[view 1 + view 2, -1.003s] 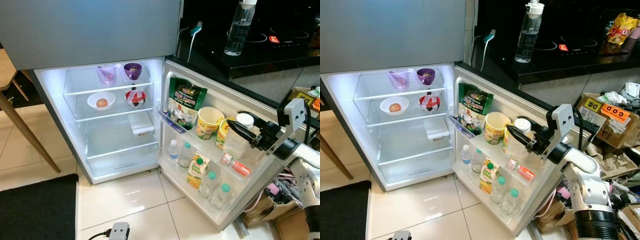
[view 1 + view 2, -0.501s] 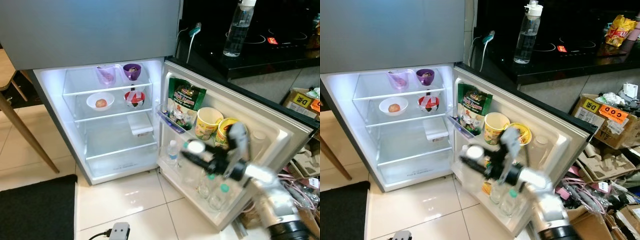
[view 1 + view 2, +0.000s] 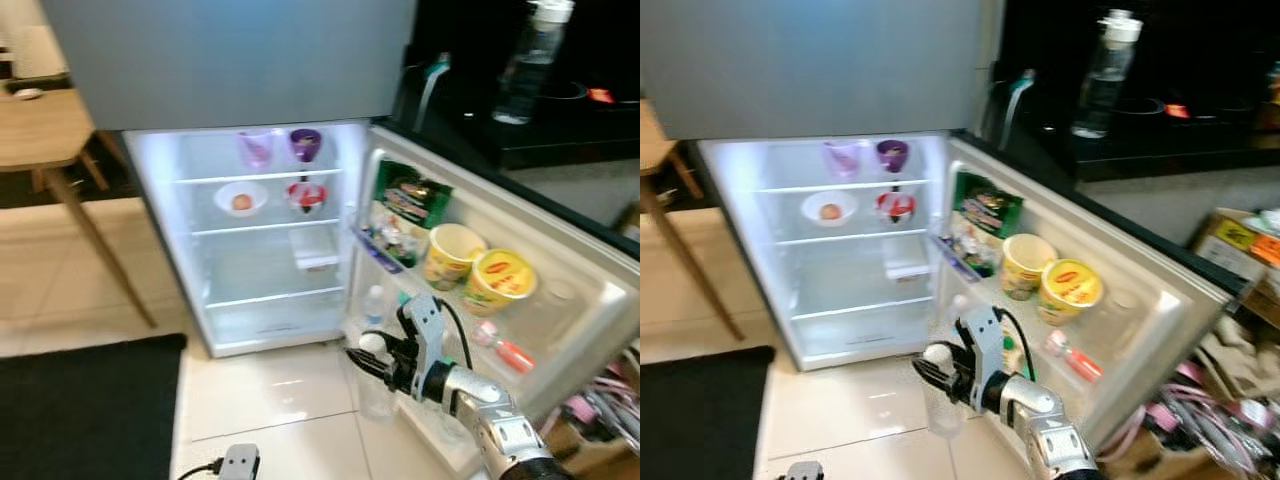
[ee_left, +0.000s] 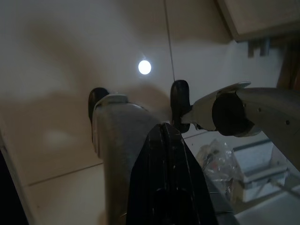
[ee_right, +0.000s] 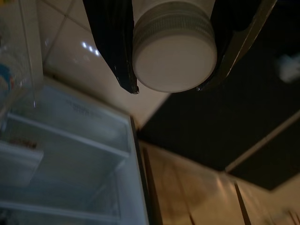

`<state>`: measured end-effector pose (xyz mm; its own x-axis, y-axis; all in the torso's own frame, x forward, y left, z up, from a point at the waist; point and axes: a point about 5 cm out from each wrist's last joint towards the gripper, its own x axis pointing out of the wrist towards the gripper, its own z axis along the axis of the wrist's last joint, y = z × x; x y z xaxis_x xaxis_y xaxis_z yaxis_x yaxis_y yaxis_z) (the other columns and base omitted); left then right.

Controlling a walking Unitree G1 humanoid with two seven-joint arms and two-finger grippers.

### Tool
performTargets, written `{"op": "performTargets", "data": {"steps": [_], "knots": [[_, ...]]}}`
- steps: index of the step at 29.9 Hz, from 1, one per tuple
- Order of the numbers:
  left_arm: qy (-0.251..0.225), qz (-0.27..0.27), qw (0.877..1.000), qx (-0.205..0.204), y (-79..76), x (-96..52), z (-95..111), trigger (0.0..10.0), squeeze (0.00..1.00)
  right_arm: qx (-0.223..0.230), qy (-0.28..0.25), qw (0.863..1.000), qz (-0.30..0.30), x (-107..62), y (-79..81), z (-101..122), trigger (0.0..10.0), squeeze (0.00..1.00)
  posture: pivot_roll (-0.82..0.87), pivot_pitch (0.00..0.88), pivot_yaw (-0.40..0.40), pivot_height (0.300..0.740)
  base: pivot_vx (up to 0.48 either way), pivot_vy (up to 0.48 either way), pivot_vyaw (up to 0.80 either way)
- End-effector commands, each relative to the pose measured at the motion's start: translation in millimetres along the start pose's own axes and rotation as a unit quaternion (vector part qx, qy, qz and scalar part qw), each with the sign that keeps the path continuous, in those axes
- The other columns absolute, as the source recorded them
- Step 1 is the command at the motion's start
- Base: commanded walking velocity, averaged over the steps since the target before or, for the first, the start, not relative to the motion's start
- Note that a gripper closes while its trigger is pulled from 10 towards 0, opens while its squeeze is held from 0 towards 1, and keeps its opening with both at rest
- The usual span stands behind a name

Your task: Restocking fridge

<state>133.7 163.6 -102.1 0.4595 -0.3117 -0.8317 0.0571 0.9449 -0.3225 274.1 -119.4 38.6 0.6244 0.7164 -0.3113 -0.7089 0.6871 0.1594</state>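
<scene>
My right gripper (image 3: 368,357) is shut on a clear plastic bottle (image 3: 943,405) with a white cap (image 5: 174,47). It holds the bottle upright by the neck, low over the floor tiles, just in front of the open fridge door's (image 3: 590,300) bottom shelf. In the right wrist view both black fingers (image 5: 114,40) flank the cap. The door holds a green snack bag (image 3: 408,203), two yellow tubs (image 3: 497,281) and small water bottles (image 3: 373,303). The fridge compartment (image 3: 262,250) is lit, with bowls (image 3: 241,199) and purple cups (image 3: 305,144) on its upper shelves. My left gripper (image 4: 163,130) hangs idle over the floor, fingers together.
A wooden table (image 3: 40,130) stands at the left and a black mat (image 3: 85,410) lies on the floor before it. A water bottle (image 3: 530,60) stands on the black counter behind the door. Cardboard boxes (image 3: 1240,240) crowd the right. My left wrist camera is over the tiles.
The right arm has swung down and to the left from the door's upper shelf, carrying the white-capped bottle to floor level. The camera view has also shifted.
</scene>
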Motion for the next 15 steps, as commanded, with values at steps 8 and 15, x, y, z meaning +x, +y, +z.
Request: {"op": "performTargets", "data": {"steps": [8,15], "knots": [[0.017,0.012,1.000,-0.004,2.0,-1.6,-9,10.0,0.00,-0.001,0.030,0.999,-0.034,-4.7,-6.7,-21,10.0,0.00,-0.09,0.000,-0.031,0.740,0.000,0.000,0.64],[0.012,0.016,1.000,-0.008,3.5,-1.7,-6,10.0,0.00,0.005,0.046,0.998,-0.044,-2.7,-5.2,-33,10.0,0.00,-0.08,0.000,-0.029,0.740,0.000,0.000,0.64]]}}
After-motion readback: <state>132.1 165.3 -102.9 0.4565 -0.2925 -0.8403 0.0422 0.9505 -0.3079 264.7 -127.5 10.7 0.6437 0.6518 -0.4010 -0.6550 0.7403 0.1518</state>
